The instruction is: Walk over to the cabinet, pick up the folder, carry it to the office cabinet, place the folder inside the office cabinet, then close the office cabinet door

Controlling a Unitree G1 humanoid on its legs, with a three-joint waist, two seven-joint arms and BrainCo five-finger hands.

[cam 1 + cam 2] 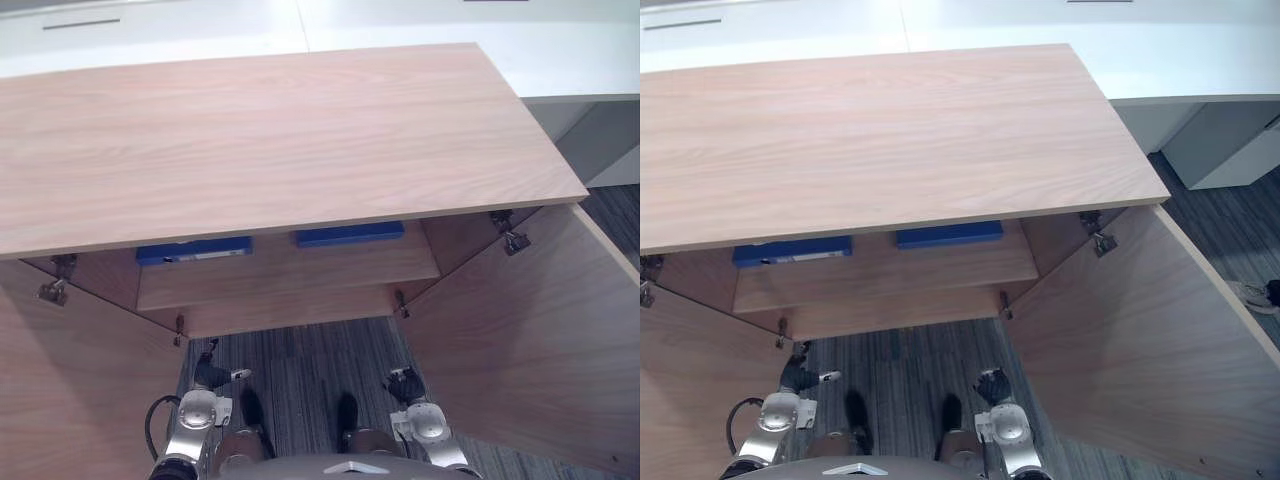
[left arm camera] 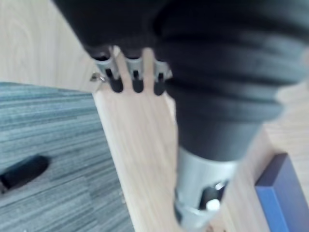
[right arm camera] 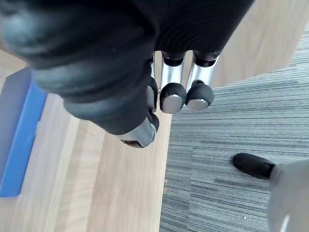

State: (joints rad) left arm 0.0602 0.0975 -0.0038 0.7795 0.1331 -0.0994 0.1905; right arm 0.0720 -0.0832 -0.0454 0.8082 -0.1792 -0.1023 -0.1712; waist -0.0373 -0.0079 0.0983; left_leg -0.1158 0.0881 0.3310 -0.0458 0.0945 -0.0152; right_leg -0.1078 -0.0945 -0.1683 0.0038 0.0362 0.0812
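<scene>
Light-wood office cabinet (image 1: 260,140), seen from above. Its inner wooden shelf (image 1: 300,268) is the reference for everything below.

Folders: two, flat and blue, both lying on the shelf with a gap between them. The left blue folder (image 1: 195,249) sits toward the shelf's left end and carries a pale label strip. The right blue folder (image 1: 350,234) sits right of the shelf's middle. Only their front edges show under the cabinet top. Each long axis runs side to side, along the shelf's front edge.

Hands: the left hand (image 1: 208,377) hangs below and in front of the shelf's left end, over grey striped carpet (image 1: 300,370). The right hand (image 1: 405,385) hangs the same way off the shelf's right end. Both are empty, the left with fingers apart, the right with fingers curled closed.

Key relation: the folders lie up and forward of both hands, deeper in than the shelf's front edge. Each hand is nearer the folder on its own side. I cannot tell which folder is the task's.

Judgement: a pick would mean reaching up and in, square to a folder's long edge. If the folder is already placed, the doors come next.

Counts:
- Doors: two, both wide open, the left door (image 1: 70,390) and the right door (image 1: 530,330).
- Metal hinges (image 1: 510,238): four visible.
</scene>
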